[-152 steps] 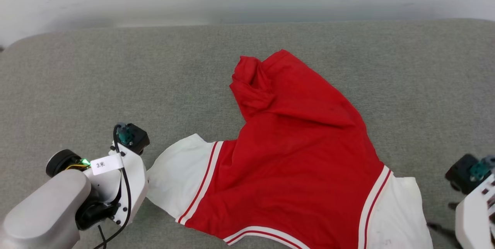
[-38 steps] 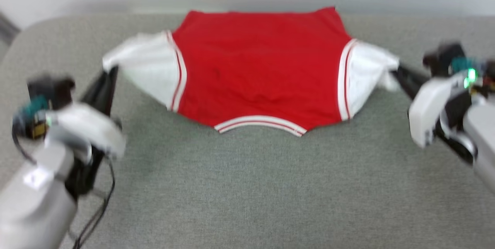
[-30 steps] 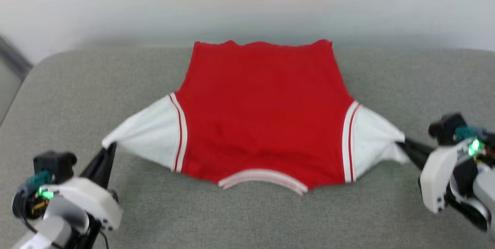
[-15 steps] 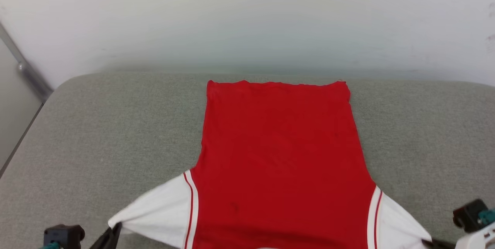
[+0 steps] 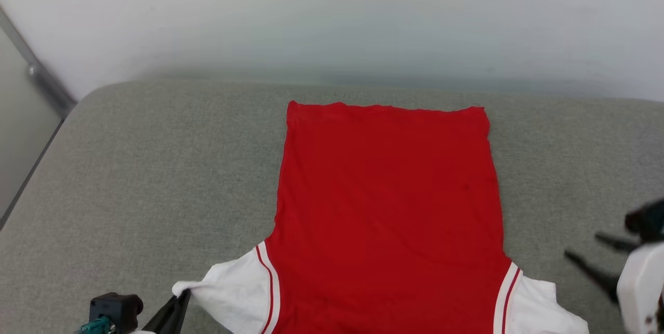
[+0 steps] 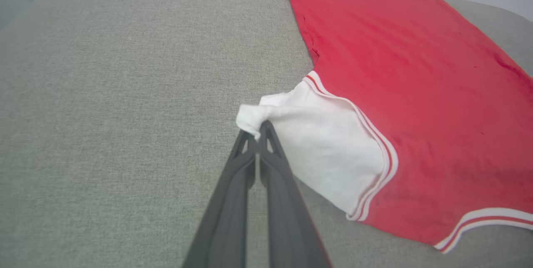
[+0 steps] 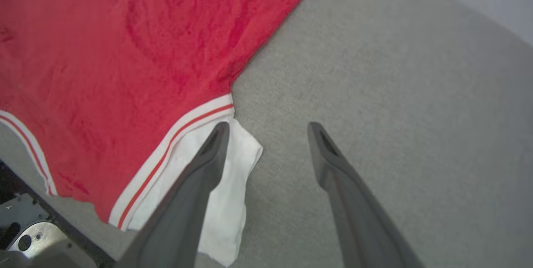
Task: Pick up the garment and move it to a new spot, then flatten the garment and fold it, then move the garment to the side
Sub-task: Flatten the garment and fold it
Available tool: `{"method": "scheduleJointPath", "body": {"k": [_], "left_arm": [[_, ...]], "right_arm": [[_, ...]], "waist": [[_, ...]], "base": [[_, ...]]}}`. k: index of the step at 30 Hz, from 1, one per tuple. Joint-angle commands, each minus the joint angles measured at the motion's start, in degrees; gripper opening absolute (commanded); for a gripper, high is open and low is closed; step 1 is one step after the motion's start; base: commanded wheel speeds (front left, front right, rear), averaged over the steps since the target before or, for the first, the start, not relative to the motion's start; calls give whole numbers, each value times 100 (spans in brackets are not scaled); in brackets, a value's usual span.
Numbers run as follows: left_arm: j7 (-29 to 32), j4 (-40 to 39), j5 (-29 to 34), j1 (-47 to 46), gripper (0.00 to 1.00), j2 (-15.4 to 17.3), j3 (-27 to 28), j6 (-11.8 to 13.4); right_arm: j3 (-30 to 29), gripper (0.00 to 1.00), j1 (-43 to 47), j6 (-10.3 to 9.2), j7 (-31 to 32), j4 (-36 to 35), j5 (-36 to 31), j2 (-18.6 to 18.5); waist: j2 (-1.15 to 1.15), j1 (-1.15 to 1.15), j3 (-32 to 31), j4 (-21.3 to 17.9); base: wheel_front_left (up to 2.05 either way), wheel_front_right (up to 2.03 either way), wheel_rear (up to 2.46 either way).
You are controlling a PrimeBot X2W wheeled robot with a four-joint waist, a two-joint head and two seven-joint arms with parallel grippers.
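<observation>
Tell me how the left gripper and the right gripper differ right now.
The left gripper has its fingers pressed together; the right gripper has them wide apart. The left gripper pinches the bunched tip of the garment's white left sleeve; the right gripper holds nothing, and the right sleeve lies slack on the grey cushion. Both have long dark fingers.
</observation>
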Motion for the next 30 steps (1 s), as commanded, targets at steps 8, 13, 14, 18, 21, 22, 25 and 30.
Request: {"method": "scheduleJointPath", "body": {"k": [8,13,14,18,21,22,25,30], "left_arm": [[-106,-152,372,-634,0,-188,-75,-59],[-199,-264,602,-1063,0,-370,-74,-95],[-199,-264,602,-1063,0,-370,-74,-95],[-257,-328,772,-1368,0,-528,-100,-117],[-254,-373,928,-1634,0,-629,-161,-169],[-256,-385,972,-1708,0,-670,-181,-192],[-275,-429,1071,-1901,0,-767,-229,-212],[-315,-500,1185,-2053,0,-859,-251,-208]], "right_arm": [[-1004,100,-1793,-3,993,-611,-277,-152],[-883,100,-3273,-4,2444,-352,-255,-74],[-883,100,-3273,-4,2444,-352,-255,-74],[-511,100,-4346,-4,3811,118,-284,49],[-312,100,-4971,-4,4498,523,-463,204],[-289,100,-5133,-3,4638,667,-501,294],[-257,100,-5536,-4,4890,1055,-698,475],[-171,100,-5806,-3,4908,1577,-972,707]], "waist": [[0,-1,891,407],[0,-1,1609,677],[0,-1,1609,677],[0,-1,2085,897],[0,-1,2404,1085],[0,-1,2492,1136],[0,-1,2744,1276],[0,-1,3074,1406]], "base": [[0,0,0],[0,0,0],[0,0,0],[0,0,0],[0,0,0],[0,0,0],[0,0,0],[0,0,0]]}}
